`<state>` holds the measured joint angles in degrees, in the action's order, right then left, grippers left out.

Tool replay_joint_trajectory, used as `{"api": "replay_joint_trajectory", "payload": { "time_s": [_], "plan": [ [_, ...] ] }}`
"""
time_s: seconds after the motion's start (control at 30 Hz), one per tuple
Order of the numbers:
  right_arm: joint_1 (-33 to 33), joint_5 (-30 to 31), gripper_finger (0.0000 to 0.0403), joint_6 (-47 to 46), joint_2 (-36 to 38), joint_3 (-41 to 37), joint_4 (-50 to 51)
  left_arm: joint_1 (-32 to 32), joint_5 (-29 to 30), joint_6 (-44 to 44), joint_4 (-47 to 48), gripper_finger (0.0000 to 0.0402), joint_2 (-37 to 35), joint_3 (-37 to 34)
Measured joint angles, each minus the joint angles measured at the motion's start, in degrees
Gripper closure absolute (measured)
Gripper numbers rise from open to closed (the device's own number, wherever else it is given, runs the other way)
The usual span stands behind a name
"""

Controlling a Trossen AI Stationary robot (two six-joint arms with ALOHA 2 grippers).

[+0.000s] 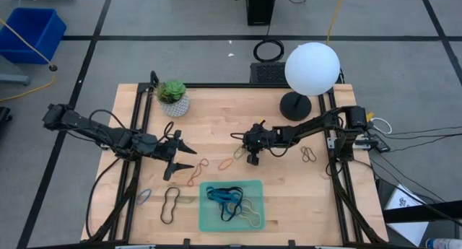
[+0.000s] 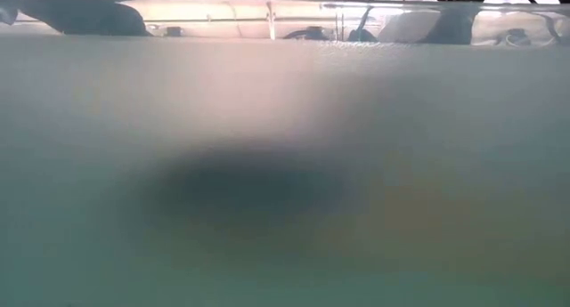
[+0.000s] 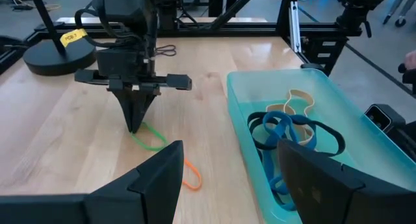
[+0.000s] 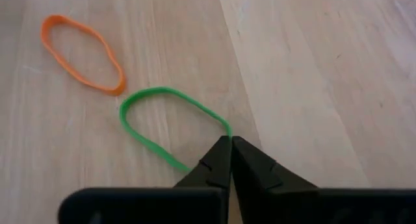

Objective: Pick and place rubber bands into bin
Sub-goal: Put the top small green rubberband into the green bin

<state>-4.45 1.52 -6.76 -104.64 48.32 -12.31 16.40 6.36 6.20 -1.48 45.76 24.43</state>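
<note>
Right now we have the right gripper [image 4: 231,141] down at the light wooden tabletop [image 1: 216,112] near its middle, fingers pinched together on the edge of a thin green rubber loop [image 4: 170,124], tips low so they can nip the flat band off the wood. Just beside it lies a thin orange rubber loop [image 4: 83,54], apart from the green one, not gripped. We see the shallow translucent green rectangular bin [image 1: 257,203] at the table's front edge, already holding blue, black and tan bands [image 1: 229,199], so it sits near for a short carry. Our left gripper [image 3: 227,178] hovers with fingers spread wide, holding nothing, near more loose bands [image 1: 170,204] on the left side. We judge a lift comes next; the thin band could slip out of the pinch. The low view is blocked by the bin wall.
</note>
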Motion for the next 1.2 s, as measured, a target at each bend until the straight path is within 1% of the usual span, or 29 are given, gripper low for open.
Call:
{"api": "replay_joint_trajectory", "payload": {
  "time_s": [0.2,0.37,0.47,0.57,0.63,0.7,0.8,0.87,0.9,1.0,1.03,1.2],
  "plan": [
    [0.3,-0.4,0.0402,-0.1,3.1,-0.3,0.7,0.0,0.0,0.0,0.0,0.0146,0.0,0.0],
    [1.4,-0.2,0.0402,0.2,8.8,-0.2,0.3,0.0,0.0,0.0,0.2,0.0146,0.0,0.0],
    [2.9,-0.1,0.0402,0.1,13.5,-0.2,-0.2,0.0,0.1,0.0,0.3,0.0146,0.0,0.0],
    [5.4,0.1,0.0402,0.5,18.6,-0.2,-0.7,0.0,0.1,0.0,0.4,0.0146,0.0,0.0],
    [7.5,1.2,0.0402,1.4,21.7,-0.2,-1.3,0.0,0.2,-0.3,0.5,0.0146,0.0,0.0],
    [9.9,2.9,0.0402,3.7,24.9,-0.2,-2.3,0.0,0.2,-1.4,0.4,0.0146,0.0,0.0],
    [13.3,3.2,0.0403,7.6,29.0,-0.1,-4.1,0.0,0.3,-2.7,0.4,0.0146,0.0,0.0],
    [15.6,3.9,0.0403,8.8,31.1,-0.1,-5.4,0.0,0.3,-2.7,0.4,0.0146,0.0,0.0],
    [17.0,5.2,0.0403,9.2,32.0,-0.1,-5.5,0.0,0.3,-2.6,0.4,0.0146,0.0,0.0],
    [21.1,11.0,0.0403,10.8,33.1,0.0,-5.0,0.0,0.3,-2.6,0.2,0.0146,0.0,0.0],
    [22.4,12.1,0.0403,11.5,33.1,0.0,-4.2,0.0,0.3,-2.6,0.1,0.0146,0.0,0.0],
    [27.7,12.1,0.0403,10.9,30.8,0.0,-0.9,0.0,0.3,-2.6,-0.2,0.0146,0.0,0.0]
  ]
}}
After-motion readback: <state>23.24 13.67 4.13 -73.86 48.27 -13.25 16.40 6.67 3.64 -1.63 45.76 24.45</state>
